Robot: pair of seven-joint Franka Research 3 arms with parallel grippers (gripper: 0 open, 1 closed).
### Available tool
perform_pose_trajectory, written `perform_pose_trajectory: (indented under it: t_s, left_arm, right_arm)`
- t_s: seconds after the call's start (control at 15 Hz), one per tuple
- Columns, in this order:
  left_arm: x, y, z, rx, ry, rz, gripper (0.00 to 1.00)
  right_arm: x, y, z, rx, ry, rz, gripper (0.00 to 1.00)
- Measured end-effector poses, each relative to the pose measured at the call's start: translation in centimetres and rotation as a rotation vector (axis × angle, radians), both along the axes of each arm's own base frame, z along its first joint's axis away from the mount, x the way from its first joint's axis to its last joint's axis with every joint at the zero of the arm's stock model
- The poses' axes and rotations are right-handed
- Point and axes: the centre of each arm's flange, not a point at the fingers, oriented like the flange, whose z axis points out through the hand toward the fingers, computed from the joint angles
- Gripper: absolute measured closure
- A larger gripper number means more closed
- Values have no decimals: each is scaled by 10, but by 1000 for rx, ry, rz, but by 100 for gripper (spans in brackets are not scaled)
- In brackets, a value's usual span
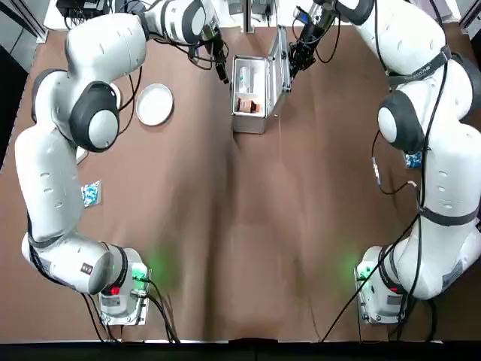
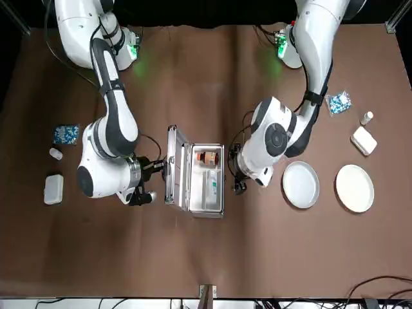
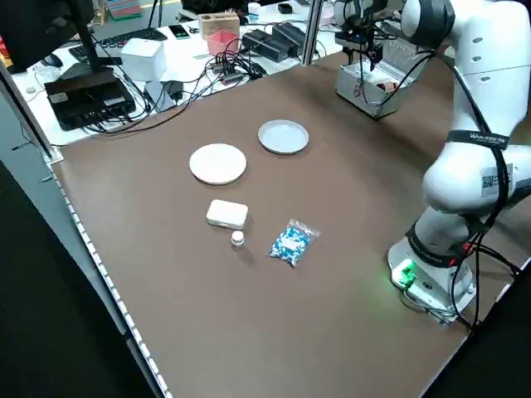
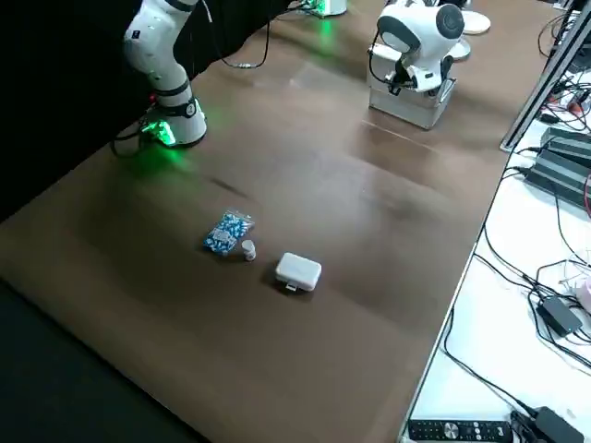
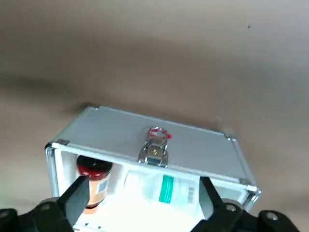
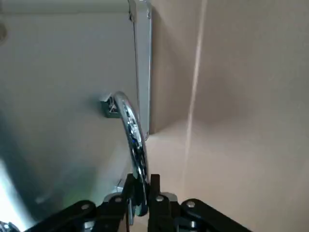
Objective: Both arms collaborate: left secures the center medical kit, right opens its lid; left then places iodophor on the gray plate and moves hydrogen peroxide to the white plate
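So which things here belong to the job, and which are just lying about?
Job: medical kit, lid up; iodophor and hydrogen peroxide inside; gray plate; white plate.
Lying about: two small white boxes, two blue-and-white packets, two small vials.

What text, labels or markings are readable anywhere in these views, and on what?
None can be read.
Right arm: band with print, too small to read.
Left arm: band and sticker with print, too small.
Iodophor in the open medical kit: label blurred.
Hydrogen peroxide: teal-striped label, blurred.
Left gripper is at the kit's open side; right gripper holds the lid's handle.
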Motion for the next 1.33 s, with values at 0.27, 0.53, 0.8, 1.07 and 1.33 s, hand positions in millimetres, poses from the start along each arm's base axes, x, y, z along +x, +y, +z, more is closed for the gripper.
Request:
perform_pose_trajectory:
  t_s: [0.27, 0.53, 0.8, 1.07, 1.33]
  left_arm:
    - [-15, -30, 12, -20, -8, -27, 0]
    - [-51, -78, 12, -21, -2, -88, 0]
    - [-77, -107, 3, 8, -14, -158, 1]
    - [-81, -115, -6, 77, -88, -225, 7]
    - [-83, -126, -20, 75, -141, -247, 18]
  right_arm:
    - [0, -33, -34, -73, 48, 33, 64]
    - [4, -54, -50, -79, 72, 29, 16]
    - [3, -56, -45, -76, 83, 38, 2]
    - [18, -85, -13, -74, 33, 30, 2]
    - [28, -142, 54, -126, 5, 47, 1]
